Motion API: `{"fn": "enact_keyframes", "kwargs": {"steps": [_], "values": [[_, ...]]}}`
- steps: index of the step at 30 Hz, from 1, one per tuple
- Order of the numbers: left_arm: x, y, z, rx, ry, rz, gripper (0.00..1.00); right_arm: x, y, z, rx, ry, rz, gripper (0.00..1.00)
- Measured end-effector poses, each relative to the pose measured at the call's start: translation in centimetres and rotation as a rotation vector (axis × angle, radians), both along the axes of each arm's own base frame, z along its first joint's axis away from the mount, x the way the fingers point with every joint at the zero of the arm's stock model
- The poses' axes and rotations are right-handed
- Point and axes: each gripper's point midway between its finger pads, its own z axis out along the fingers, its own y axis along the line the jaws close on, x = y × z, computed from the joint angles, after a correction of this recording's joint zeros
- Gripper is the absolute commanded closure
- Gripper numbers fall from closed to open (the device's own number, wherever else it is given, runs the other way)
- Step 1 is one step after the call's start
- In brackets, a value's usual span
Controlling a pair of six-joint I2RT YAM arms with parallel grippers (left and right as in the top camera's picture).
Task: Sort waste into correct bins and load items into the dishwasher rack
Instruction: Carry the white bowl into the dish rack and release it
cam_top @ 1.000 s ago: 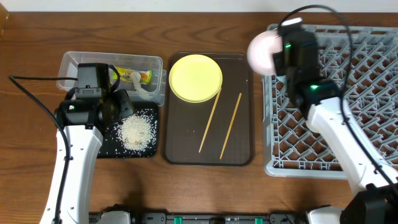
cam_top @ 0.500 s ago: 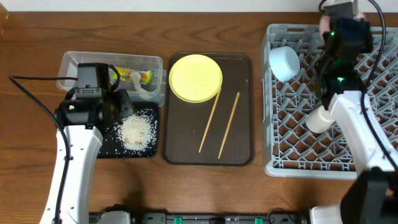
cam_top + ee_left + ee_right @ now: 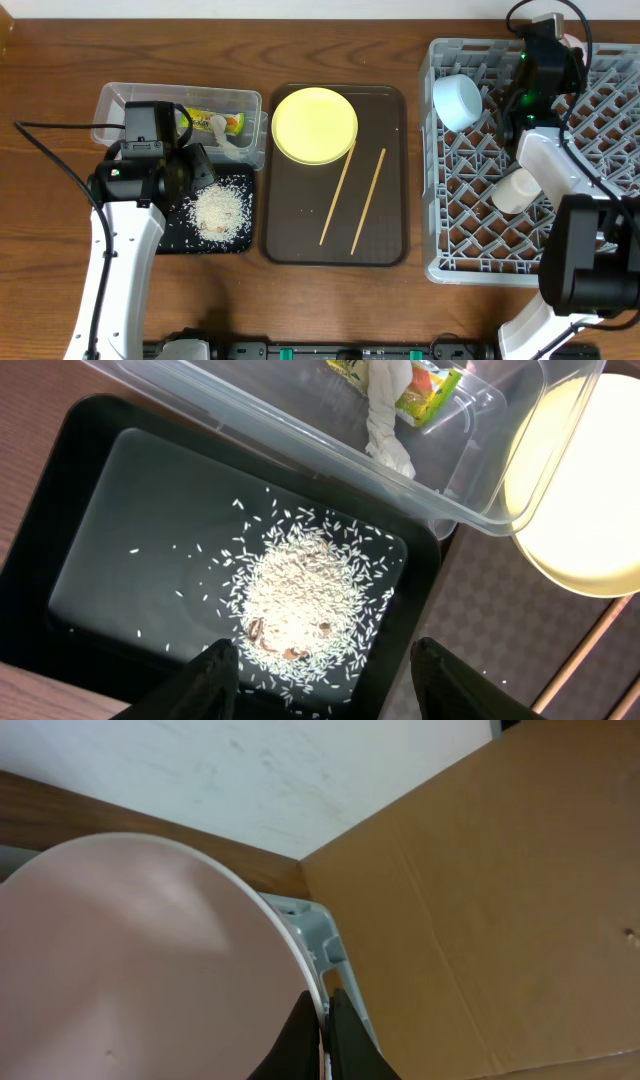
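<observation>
Overhead, the grey dishwasher rack (image 3: pixel 470 235) fills the right side of the table (image 3: pixel 330 40), and the brown serving tray (image 3: pixel 300 235) lies in the middle. At the left, the clear tub (image 3: pixel 120 105) sits behind the black tray (image 3: pixel 170 238), the two touching. The yellow plate (image 3: pixel 315 124) rests on the serving tray's far left corner. At the rack's far edge the right gripper (image 3: pixel 322 1032) has its fingers pinched on the rim of the pink bowl (image 3: pixel 130 960), which fills much of the right wrist view. The light blue bowl (image 3: pixel 457 100) lies on its side in the rack's far left corner, and the small pale cup (image 3: pixel 515 190) lies further forward among the pegs. Two chopsticks (image 3: pixel 338 195) lie slanted on the serving tray, just beside the plate. The snack wrapper (image 3: pixel 425 385) and the white scrap (image 3: pixel 385 425) are in the tub. Rice grains (image 3: pixel 300 595) are heaped in the black tray, where the left gripper (image 3: pixel 325 685) hovers with fingers wide and empty.
</observation>
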Motion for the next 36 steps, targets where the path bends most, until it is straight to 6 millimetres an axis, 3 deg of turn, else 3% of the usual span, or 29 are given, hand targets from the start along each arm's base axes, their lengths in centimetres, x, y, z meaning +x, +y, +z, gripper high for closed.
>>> {"fn": "enact_keyframes", "kwargs": {"steps": [15,24,30,36], "values": [[0.0,-0.1,0.0,-0.003,0.0,-0.002,0.42,0.4,0.2,-2.2,-0.001,0.051,0.005,0.99],[0.0,-0.1,0.0,-0.003,0.0,-0.002,0.42,0.5,3.0,-3.5,0.027,0.098,0.044,0.99],[0.0,-0.1,0.0,-0.003,0.0,-0.002,0.42,-0.3,3.7,-4.3,0.055,0.116,-0.003,0.99],[0.0,-0.1,0.0,-0.003,0.0,-0.002,0.42,-2.4,5.3,-6.6,0.168,0.162,-0.043,0.69]]}}
